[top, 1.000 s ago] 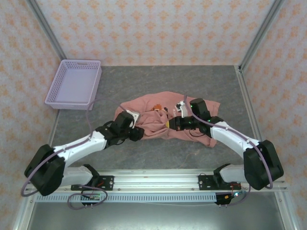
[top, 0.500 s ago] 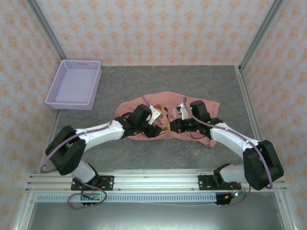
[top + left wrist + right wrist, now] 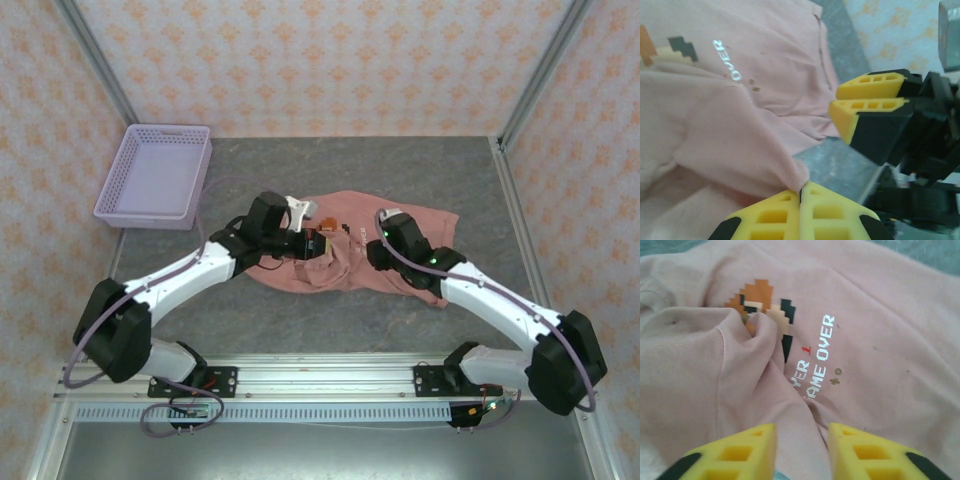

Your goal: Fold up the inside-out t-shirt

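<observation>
Your inside-out t-shirt lies rumpled at the middle of the bench, with the lavender basket off at its 10 o'clock. Your left end effector is pressed together, pinching a folded edge of the cloth. Your right end effector, at the left one's 3 o'clock, stands spread over the cloth, with the blocky print at its 11 o'clock.

Grey speckled counter carries crumpled salmon-pink inside-out t-shirt near centre, folds bunched, blocky orange, brown and white print facing up. Lavender lattice-walled basket sits upright at far-left corner, well apart from shirt.
</observation>
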`<state>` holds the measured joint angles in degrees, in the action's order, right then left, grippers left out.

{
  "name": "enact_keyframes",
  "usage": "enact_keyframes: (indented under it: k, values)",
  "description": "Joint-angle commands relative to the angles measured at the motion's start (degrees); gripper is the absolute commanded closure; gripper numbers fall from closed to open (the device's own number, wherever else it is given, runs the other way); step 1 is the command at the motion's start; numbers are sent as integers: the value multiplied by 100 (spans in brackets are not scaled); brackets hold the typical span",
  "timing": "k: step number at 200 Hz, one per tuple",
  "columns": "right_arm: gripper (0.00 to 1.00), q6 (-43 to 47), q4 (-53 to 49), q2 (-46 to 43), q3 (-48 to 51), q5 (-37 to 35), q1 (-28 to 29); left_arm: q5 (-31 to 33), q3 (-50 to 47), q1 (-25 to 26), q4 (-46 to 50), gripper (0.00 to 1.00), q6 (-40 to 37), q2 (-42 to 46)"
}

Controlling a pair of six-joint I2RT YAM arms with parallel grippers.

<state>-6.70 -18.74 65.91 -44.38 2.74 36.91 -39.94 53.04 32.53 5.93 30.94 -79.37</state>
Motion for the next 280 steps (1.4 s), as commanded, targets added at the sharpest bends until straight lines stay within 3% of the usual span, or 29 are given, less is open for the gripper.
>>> enact_keyframes:
  k: [1, 19, 33, 65, 78, 92, 100, 115, 123, 150, 162, 177, 199, 217, 239, 259, 280]
  values:
    - [62, 426, 488, -677, 361, 474, 199, -286, -188, 28, -112, 100, 1215, 175]
    - [58, 363, 1348, -1141, 892, 1720, 310, -240, -181, 36, -97, 100, 1457, 258]
    - [57, 401, 1600, -1315, 1087, 1948, 530, -249, -113, 34, -30, 100, 1564, 310]
    - [52, 390, 1820, -848, 1158, 1052, 1187, -405, 35, 34, 38, 100, 1777, 422]
    - [45, 231, 2233, -459, 1142, 805, 1283, -444, 51, 43, 96, 100, 1796, 470]
    - [45, 30, 2828, 21, 1095, 582, 1288, -452, 25, 40, 176, 100, 1776, 521]
    - [51, 7, 2984, 325, 960, 484, 1287, -453, 31, 30, 248, 100, 1728, 561]
    - [87, 17, 3093, 665, 744, 677, 1263, -368, 44, -13, 372, 100, 1620, 610]
    - [97, 39, 3141, 637, 766, 1122, 1215, -254, 70, -93, 521, 100, 1492, 629]
    - [100, -235, 3351, 263, 1109, 3386, 635, 754, 40, -539, 1144, 100, 899, 643]
    - [100, -428, 3476, 242, 1180, 4052, 405, 1615, 75, -557, 1406, 83, 467, 667]
    - [100, -675, 3775, 311, 1212, 4370, 246, 2337, 67, -555, 1673, 62, 78, 713]
    - [99, -978, 4224, 567, 1167, 4623, 87, 2906, -246, -423, 1821, 51, -378, 1216]
    - [99, -943, 4145, 837, 964, 4713, 30, 2364, -749, -261, 1448, 49, -560, 1820]
    - [100, -978, 4064, 1092, 738, 4823, 1, 940, -1389, -34, 532, 48, -474, 2196]
    - [100, -931, 3978, 1168, 650, 4867, -8, 330, -1596, 62, 67, 48, -439, 1880]
    - [100, -814, 3851, 1119, 659, 4850, -12, 93, -1436, 60, -199, 46, -474, 1339]
